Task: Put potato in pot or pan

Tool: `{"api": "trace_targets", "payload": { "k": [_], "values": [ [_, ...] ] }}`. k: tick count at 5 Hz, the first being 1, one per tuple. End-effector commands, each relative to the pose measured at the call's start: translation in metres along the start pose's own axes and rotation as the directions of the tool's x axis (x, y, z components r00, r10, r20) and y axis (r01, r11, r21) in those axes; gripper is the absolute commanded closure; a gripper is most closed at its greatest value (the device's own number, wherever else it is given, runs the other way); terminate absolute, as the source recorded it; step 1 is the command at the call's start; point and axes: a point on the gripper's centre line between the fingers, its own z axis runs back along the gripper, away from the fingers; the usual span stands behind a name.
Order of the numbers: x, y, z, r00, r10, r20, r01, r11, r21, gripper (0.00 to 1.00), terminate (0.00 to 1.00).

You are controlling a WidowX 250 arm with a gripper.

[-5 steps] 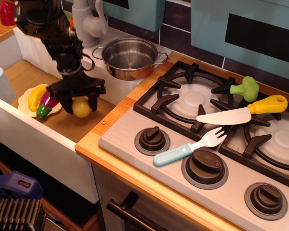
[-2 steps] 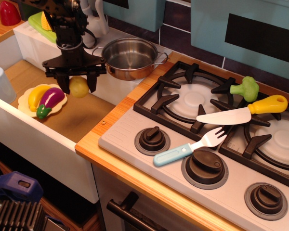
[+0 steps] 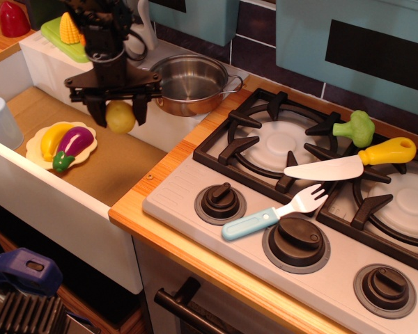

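Note:
My black gripper [image 3: 119, 115] is shut on the dull-yellow potato [image 3: 120, 117] and holds it in the air above the wooden sink floor, just left of the pot. The steel pot [image 3: 188, 83] with two loop handles stands empty on the white sink ledge, to the right of the gripper and a little behind it. The potato hangs at about the height of the pot's side, beside the pot and not over it.
A yellow plate [image 3: 36, 147] with a banana [image 3: 50, 137] and a purple eggplant [image 3: 72, 142] lies in the sink. A corn cob [image 3: 70, 28] sits on a green board. A pale cup [image 3: 0, 120], white faucet [image 3: 143, 21], knife [image 3: 348, 161], fork [image 3: 272, 212] and broccoli [image 3: 357, 128] are nearby.
The gripper has lifted the potato from low in the sink, up and then slightly right toward the pot. The pot and the plate have not moved.

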Motion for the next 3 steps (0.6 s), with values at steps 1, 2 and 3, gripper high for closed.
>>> {"api": "trace_targets", "payload": {
  "k": [1, 2, 3],
  "values": [
    [0.025, -0.010, 0.042, 0.995, -0.008, 0.096, 0.007, 1.000, 0.014, 1.00, 0.00],
    [0.036, -0.020, 0.055, 0.987, -0.063, 0.145, 0.060, 0.998, 0.025, 1.00, 0.00],
    [0.054, -0.034, 0.056, 0.973, -0.127, 0.194, 0.128, 0.992, 0.006, 1.00, 0.00]
  ]
}}
